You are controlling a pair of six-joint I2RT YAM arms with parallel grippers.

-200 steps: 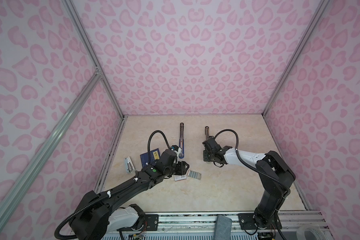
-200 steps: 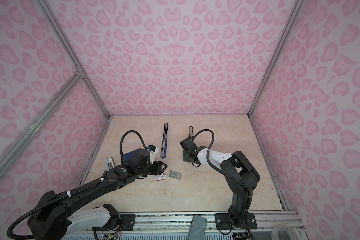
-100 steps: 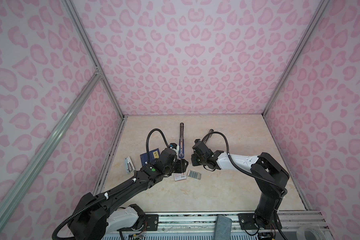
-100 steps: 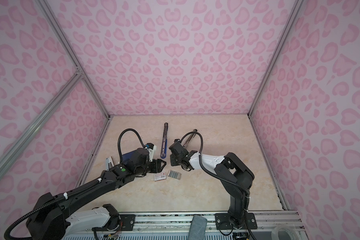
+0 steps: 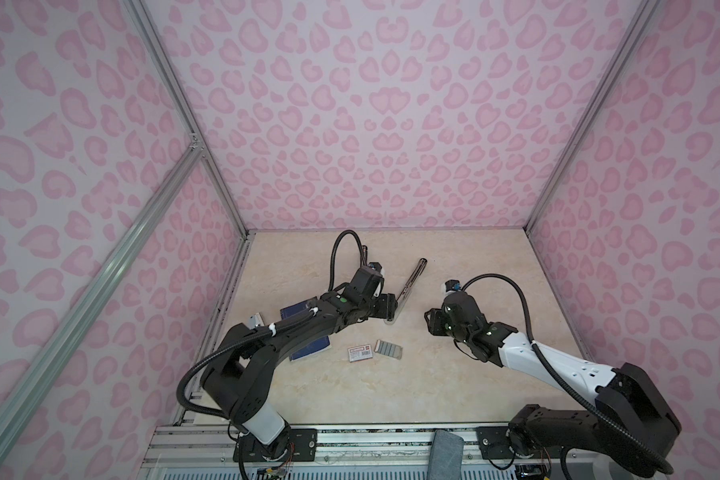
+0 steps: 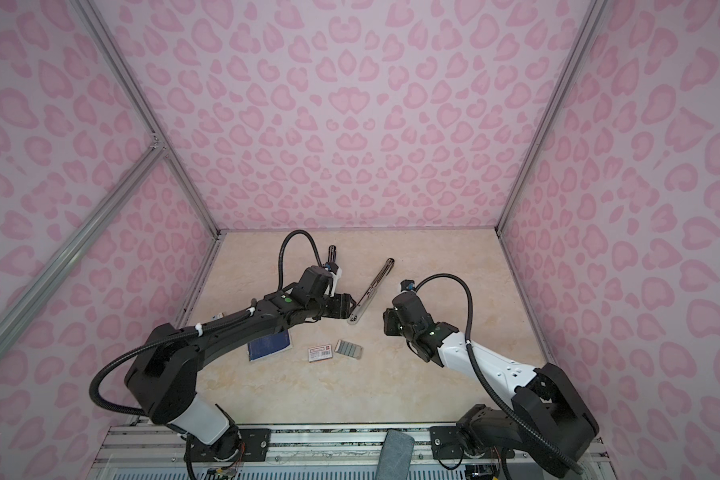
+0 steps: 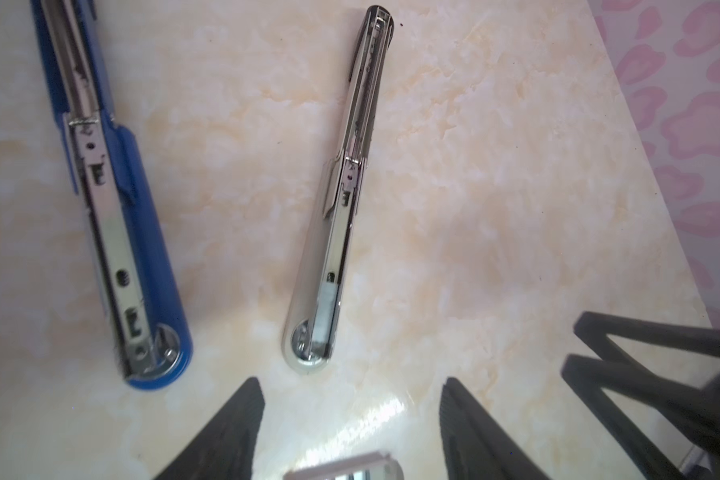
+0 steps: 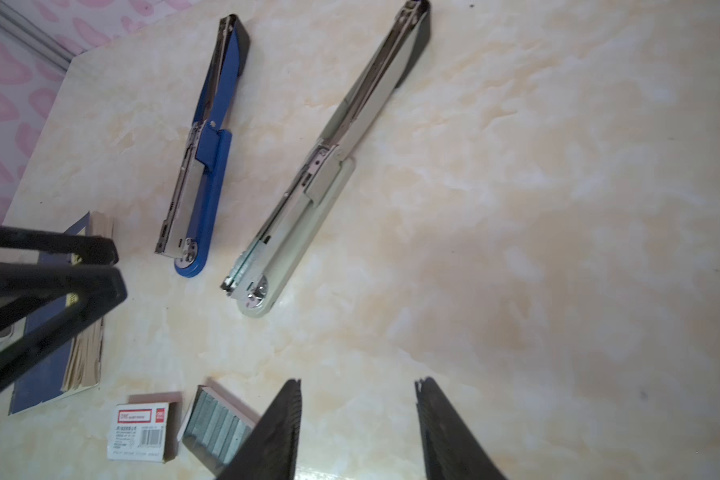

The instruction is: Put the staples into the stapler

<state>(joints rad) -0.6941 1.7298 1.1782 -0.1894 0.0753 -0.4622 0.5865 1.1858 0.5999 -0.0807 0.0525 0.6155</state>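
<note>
Nearest the bases, the staples (image 5: 388,348) lie in their tray on the table (image 5: 433,395), just beside the box (image 5: 360,354). The booklet (image 6: 269,344) is left of the box. Further on, the left gripper (image 7: 350,382) has its fingers spread and empty, close to the near end of the grey stapler (image 7: 341,208). The right gripper (image 8: 358,382) is also spread and holds nothing. The grey stapler lies folded open, and the blue stapler (image 8: 208,166) lies open beside it.
</note>
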